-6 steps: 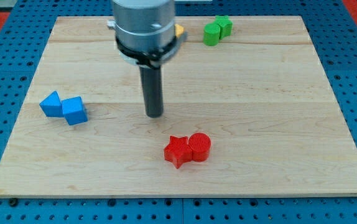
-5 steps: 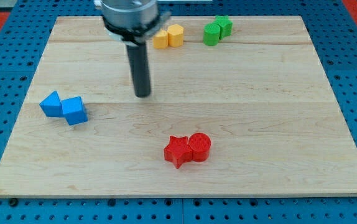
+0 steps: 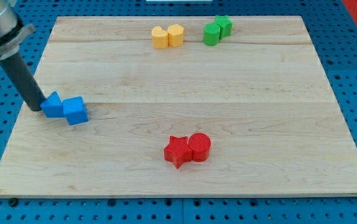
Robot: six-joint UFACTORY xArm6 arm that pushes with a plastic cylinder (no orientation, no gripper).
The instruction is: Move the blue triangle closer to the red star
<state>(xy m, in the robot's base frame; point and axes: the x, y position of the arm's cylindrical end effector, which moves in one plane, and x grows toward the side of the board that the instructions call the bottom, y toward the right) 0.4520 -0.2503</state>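
The blue triangle (image 3: 53, 105) lies on the wooden board (image 3: 178, 74) at the view's left, touching a blue cube (image 3: 75, 111) on its right side. The red star (image 3: 178, 151) lies at the view's lower middle, touching a red cylinder (image 3: 199, 147) on its right. My tip (image 3: 35, 107) is down on the board at the triangle's left edge, touching it or very nearly so. The dark rod slants up to the view's top left corner.
Two yellow blocks (image 3: 167, 36) sit close together at the view's top middle. Two green blocks (image 3: 217, 29) sit just to their right. The board's left edge runs just left of my tip.
My tip has swept from the board's middle to the view's left and now stands against the blue triangle's left side. The blue triangle and blue cube have moved very slightly to the right; the other blocks have not visibly moved.
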